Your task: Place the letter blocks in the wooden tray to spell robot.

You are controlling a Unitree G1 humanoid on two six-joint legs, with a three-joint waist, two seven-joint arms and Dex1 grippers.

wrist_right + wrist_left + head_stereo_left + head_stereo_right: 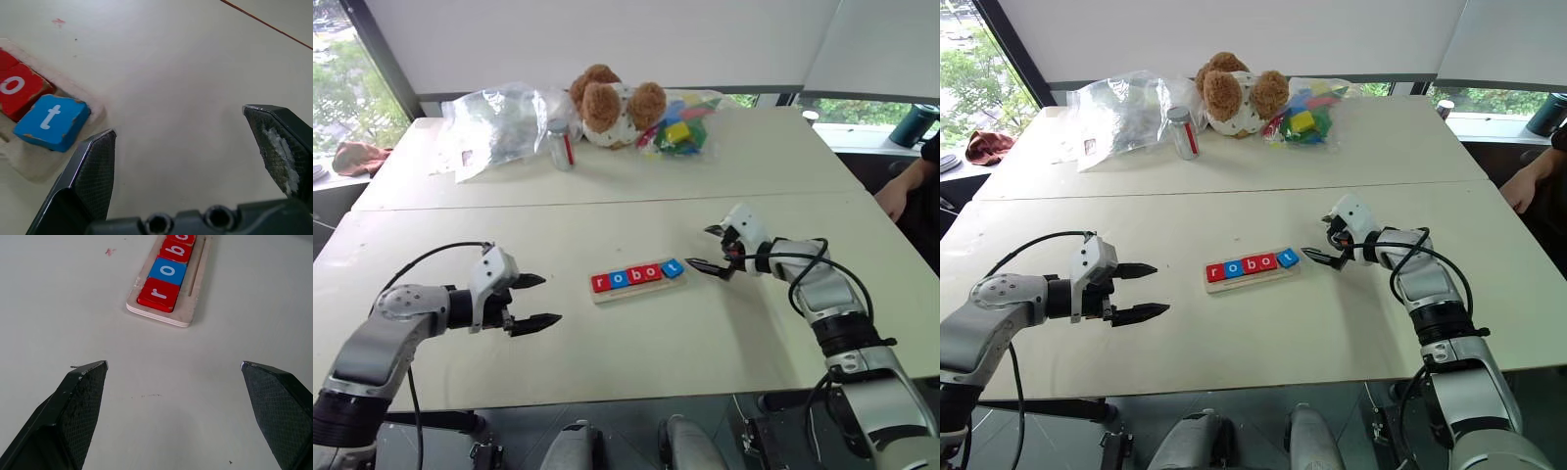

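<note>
The wooden tray lies mid-table, between my two grippers. In it the letter blocks spell r, o, b, o, t. The blue t block sits askew at the tray's right end, tilted and partly over the rim. My right gripper hovers open just right of that end, with nothing between its fingers. My left gripper stands open and empty a short way left of the tray; the left wrist view shows the red r block ahead of it.
At the table's far side stand a teddy bear, a clear plastic bag, a small jar and a bag of coloured toy blocks. A person's hand rests at the right edge. A seam crosses the table.
</note>
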